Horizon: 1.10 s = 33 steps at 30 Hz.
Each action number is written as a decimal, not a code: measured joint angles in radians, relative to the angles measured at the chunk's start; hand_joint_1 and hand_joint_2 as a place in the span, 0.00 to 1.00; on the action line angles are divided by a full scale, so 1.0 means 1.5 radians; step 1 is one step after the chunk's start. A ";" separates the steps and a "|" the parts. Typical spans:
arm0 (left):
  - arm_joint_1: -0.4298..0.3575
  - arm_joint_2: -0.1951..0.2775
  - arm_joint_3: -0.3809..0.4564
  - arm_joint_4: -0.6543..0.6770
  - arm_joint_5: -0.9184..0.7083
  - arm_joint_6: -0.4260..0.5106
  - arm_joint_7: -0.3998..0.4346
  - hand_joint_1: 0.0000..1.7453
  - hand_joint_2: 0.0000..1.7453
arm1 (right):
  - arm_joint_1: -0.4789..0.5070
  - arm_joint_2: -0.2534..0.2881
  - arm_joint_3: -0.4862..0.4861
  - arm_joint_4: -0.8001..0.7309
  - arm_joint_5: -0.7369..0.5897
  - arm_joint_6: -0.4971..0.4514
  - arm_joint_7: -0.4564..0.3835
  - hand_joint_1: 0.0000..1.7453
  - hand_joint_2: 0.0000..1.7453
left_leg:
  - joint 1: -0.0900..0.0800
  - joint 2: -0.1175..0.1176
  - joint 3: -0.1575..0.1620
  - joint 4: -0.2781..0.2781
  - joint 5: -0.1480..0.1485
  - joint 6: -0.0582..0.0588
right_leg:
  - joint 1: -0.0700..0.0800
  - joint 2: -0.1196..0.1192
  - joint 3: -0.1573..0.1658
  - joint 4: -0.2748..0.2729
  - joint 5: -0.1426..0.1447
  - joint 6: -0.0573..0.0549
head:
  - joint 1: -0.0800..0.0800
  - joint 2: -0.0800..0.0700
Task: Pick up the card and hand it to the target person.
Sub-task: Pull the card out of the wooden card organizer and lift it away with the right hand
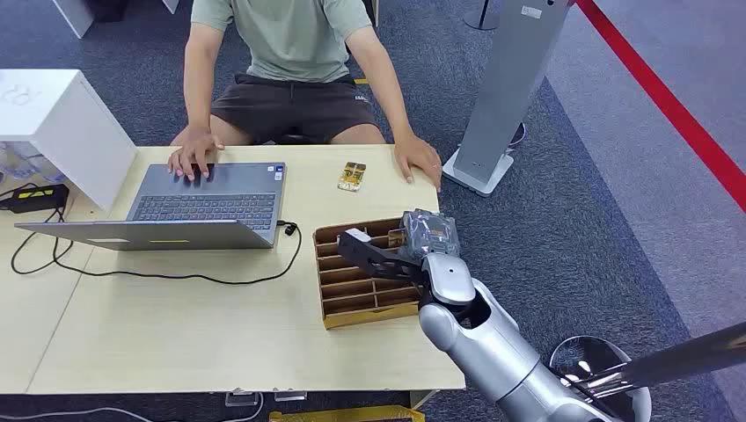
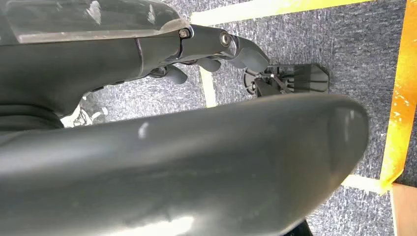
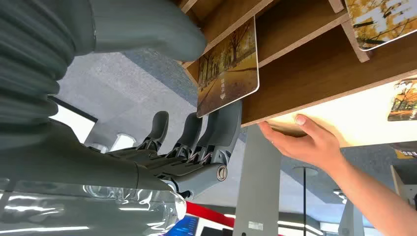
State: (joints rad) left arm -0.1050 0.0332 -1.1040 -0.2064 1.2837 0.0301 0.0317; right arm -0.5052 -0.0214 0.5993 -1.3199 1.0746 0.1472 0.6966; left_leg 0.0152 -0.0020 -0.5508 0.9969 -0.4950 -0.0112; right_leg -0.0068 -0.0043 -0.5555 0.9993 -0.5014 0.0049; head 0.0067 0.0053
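Observation:
A card (image 3: 228, 69) printed with autumn trees stands in a slot of the brown divided box (image 1: 339, 303) on the table's right side. My right hand (image 1: 396, 251) is over that box. In the right wrist view its thumb (image 3: 147, 29) and fingers are wide apart around the card, not pinching it. A person in a green shirt (image 1: 290, 35) sits across the table with one hand (image 1: 420, 161) flat on the tabletop and the other on the laptop. My left hand (image 2: 216, 49) hangs by my side over the carpet, holding nothing.
A second card (image 1: 352, 176) lies loose on the table in front of the person, and more cards (image 3: 383, 19) sit in other slots. An open laptop (image 1: 207, 207) with a black cable (image 1: 176, 274) takes the left middle. A white box (image 1: 62, 123) stands far left, a grey pillar (image 1: 510, 88) right of the table.

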 joint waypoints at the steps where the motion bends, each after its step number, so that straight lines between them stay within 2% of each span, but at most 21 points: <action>1: 0.000 0.000 0.000 0.000 0.000 0.000 0.000 0.00 0.00 | 0.000 0.000 0.000 0.000 -0.001 0.000 0.000 0.54 1.00 | 0.000 0.000 0.000 0.000 0.000 0.000 | 0.000 0.000 0.000 0.000 0.000 0.000 | 0.000 0.000; 2: 0.000 0.000 0.000 0.000 0.000 0.000 0.000 0.00 0.00 | 0.000 0.000 0.000 0.000 -0.001 0.000 0.000 0.55 1.00 | 0.000 0.000 0.000 0.000 0.000 0.000 | 0.000 0.000 0.000 0.000 0.000 0.000 | 0.000 0.000; 6: 0.000 0.000 0.000 0.000 0.000 0.000 0.000 0.00 0.00 | 0.000 0.000 0.000 0.000 -0.004 0.000 0.000 0.79 1.00 | 0.000 0.000 0.000 0.000 0.000 0.000 | 0.000 0.000 0.000 0.000 0.000 0.000 | 0.000 0.000; 13: 0.000 0.000 0.000 0.000 0.000 0.000 0.000 0.00 0.00 | 0.000 0.000 -0.001 0.000 -0.004 -0.002 0.000 1.00 1.00 | 0.000 0.000 0.000 0.000 0.000 0.000 | 0.000 0.000 0.000 0.000 0.000 0.000 | 0.000 0.000; 33: 0.000 0.000 0.000 0.000 -0.002 -0.006 -0.008 0.00 0.00 | -0.001 -0.002 -0.004 -0.001 -0.005 -0.007 0.000 1.00 1.00 | 0.000 0.000 0.000 0.000 0.000 0.000 | 0.000 0.000 0.000 0.000 0.000 0.000 | 0.000 0.000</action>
State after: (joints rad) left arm -0.1049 0.0331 -1.1042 -0.2064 1.2814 0.0211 0.0191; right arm -0.5060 -0.0249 0.5938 -1.3214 1.0678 0.1369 0.6967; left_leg 0.0152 -0.0020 -0.5510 0.9969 -0.4950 -0.0112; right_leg -0.0068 -0.0044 -0.5553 0.9994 -0.5014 0.0049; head 0.0066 0.0053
